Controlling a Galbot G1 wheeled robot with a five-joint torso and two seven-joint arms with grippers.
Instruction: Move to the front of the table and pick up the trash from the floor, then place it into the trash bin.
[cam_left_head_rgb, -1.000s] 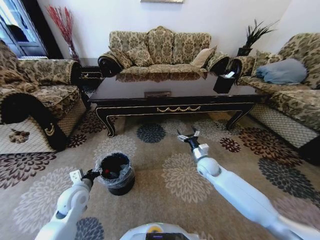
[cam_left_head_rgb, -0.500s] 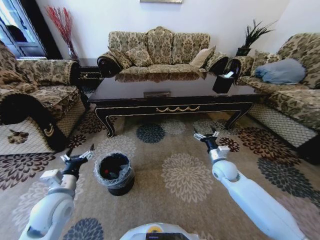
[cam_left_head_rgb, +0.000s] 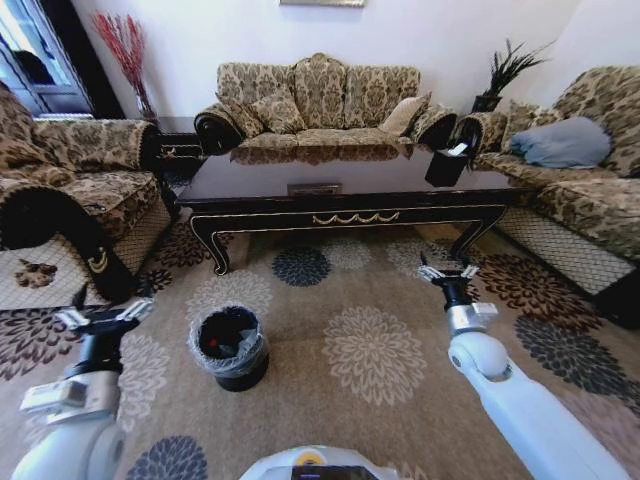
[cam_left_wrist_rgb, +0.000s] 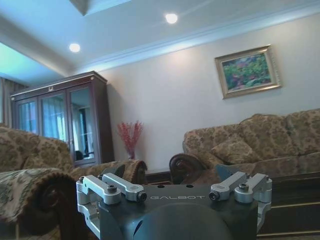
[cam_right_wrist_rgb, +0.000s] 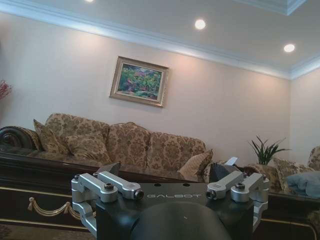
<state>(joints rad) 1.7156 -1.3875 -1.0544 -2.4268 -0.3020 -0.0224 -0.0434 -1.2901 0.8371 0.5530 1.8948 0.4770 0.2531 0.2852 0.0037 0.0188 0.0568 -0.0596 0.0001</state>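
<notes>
One trash bin (cam_left_head_rgb: 229, 346) is standing on the carpet before one table (cam_left_head_rgb: 345, 195), with trash (cam_left_head_rgb: 228, 341) inside it and no litter visible on the floor. The left gripper (cam_left_head_rgb: 103, 316) and right gripper (cam_left_head_rgb: 446, 271) are being held wide and empty. The task is judged nearly finished; only parking is called for.

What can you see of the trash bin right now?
The trash bin is a small round black bucket standing upright on the patterned carpet, in front of the table and toward the robot's left. A clear plastic bag lines it, folded over the rim. Dark trash and something red lie inside. Nothing touches it; the open left gripper hangs beside it, apart.
</notes>
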